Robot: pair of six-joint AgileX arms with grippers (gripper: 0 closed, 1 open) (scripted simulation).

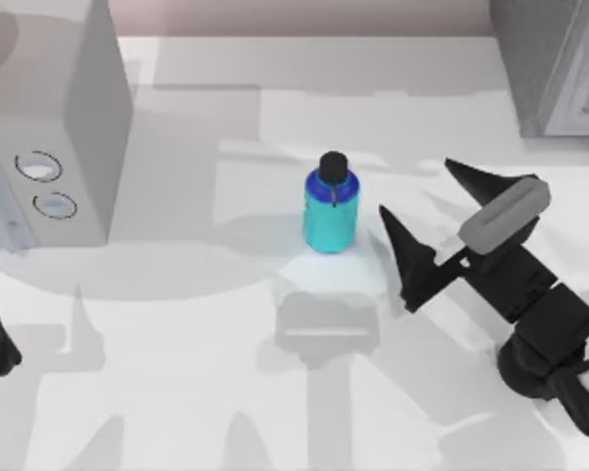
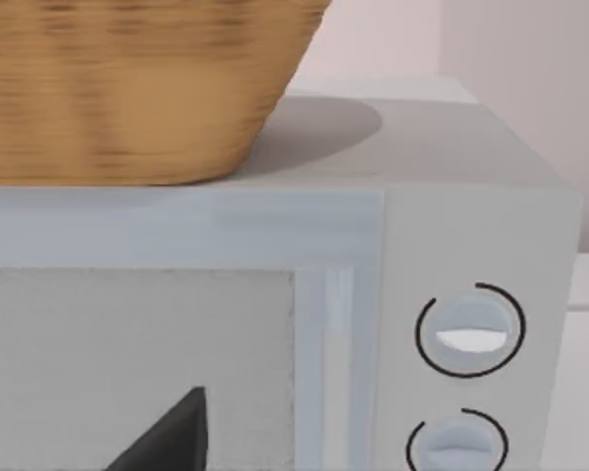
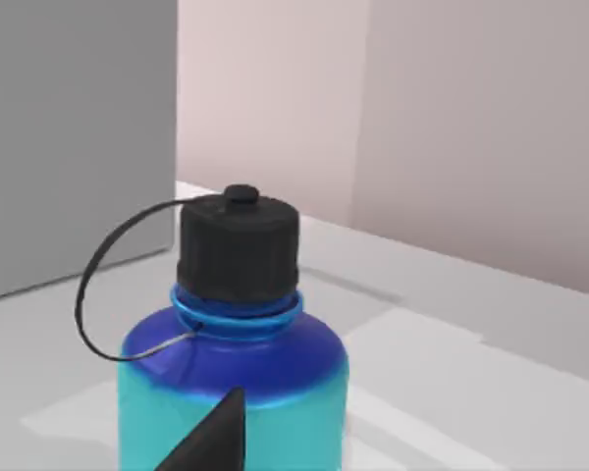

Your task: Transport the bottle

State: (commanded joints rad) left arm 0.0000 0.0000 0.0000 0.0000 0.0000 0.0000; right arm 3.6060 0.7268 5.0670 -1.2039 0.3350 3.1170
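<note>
White tabletop (image 1: 177, 392) carries the squat cyan bottle with dark blue shoulder and black looped cap (image 1: 329, 208), standing ungrasped just beside the spread-open right gripper (image 1: 432, 221), so pickup and transport remain.

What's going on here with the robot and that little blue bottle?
The right hand is open and sits just to the right of the bottle, not touching it. The bottle stands upright on the table with its black cap on. The left arm is parked at the table's left edge, near the microwave.
</note>
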